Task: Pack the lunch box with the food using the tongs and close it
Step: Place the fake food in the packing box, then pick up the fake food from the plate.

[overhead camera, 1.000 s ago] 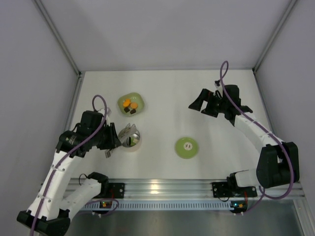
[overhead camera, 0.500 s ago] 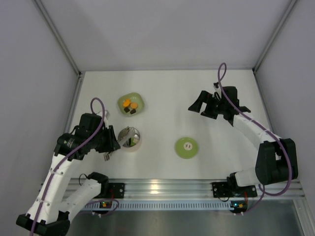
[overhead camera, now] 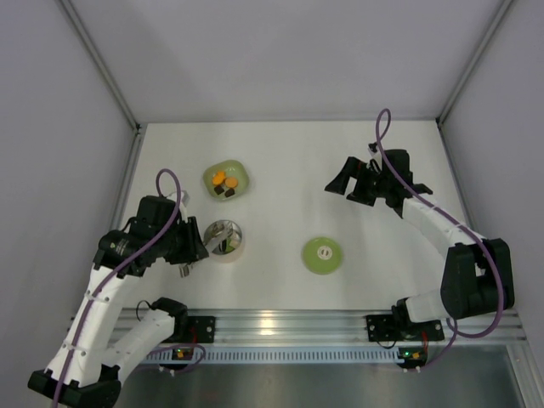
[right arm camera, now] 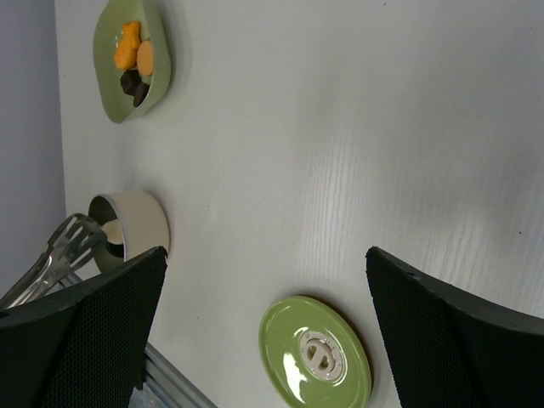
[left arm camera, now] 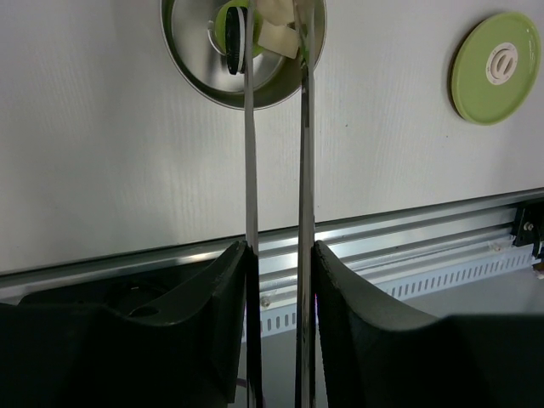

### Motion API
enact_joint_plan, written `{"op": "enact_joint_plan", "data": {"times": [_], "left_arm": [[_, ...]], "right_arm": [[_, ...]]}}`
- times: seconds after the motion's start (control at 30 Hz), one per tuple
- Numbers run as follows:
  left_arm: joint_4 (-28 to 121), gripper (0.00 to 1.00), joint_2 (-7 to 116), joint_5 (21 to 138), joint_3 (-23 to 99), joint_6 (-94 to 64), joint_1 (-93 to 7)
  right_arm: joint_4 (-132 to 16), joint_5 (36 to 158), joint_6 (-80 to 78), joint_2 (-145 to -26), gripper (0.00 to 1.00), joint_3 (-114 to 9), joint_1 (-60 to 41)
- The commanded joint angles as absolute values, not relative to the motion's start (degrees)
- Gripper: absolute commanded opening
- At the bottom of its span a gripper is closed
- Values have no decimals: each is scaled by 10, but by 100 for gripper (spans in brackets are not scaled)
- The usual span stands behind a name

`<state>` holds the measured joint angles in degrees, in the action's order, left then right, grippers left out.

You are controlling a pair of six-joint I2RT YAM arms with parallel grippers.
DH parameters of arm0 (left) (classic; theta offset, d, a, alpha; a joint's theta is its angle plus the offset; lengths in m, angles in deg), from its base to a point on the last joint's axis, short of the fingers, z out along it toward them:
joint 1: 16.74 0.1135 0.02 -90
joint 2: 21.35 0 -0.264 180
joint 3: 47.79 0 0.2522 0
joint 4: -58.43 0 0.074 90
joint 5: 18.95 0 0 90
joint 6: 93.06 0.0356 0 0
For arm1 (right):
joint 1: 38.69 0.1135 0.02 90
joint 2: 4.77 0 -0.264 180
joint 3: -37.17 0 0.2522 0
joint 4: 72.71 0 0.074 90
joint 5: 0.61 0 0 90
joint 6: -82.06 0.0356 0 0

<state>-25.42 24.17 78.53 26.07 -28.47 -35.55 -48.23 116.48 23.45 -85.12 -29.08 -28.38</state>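
You're pinching the tongs (left arm camera: 303, 170) in your left hand (left arm camera: 280, 252), tips reaching into the lunch box (left arm camera: 192, 53) at frame top to drop food (left arm camera: 231, 30); right hand (right arm camera: 265, 255) is hanging spread wide, idle.

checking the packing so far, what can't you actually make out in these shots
- Lunch box contents, left wrist view: top edge cuts the far part, tongs cross the rest.
- Same contents, top view: too small.
- Right wrist view: its own wall hides most of the inside.
- Tongs' rear end: cut off between the left fingers, bottom edge.
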Motion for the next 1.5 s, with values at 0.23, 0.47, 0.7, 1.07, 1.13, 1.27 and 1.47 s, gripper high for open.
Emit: {"op": "enact_joint_plan", "data": {"times": [0.23,0.47,0.7,1.07,1.13,1.27,1.47], "left_arm": [[-242,41,251,780,292,-294,-355],[-206,41,295,740,340,-299,-355],[-149,43,402,688,393,-293,-355],[-71,46,541,614,433,-288,-355],[-61,46,565,602,440,-286,-354],[-58,46,605,584,471,-282,-353],[-53,47,653,569,498,-272,-348]], "right_arm": [[-524,1171,217,-857,100,-293,-289],[-520,1177,216,-858,99,-314,-289],[-519,1198,218,-865,99,-342,-290],[-531,1225,228,-868,99,-356,-290],[-531,1224,228,-867,99,-355,-290],[-540,1226,233,-867,100,-346,-290],[-550,1229,233,-866,99,-336,-291]]}}
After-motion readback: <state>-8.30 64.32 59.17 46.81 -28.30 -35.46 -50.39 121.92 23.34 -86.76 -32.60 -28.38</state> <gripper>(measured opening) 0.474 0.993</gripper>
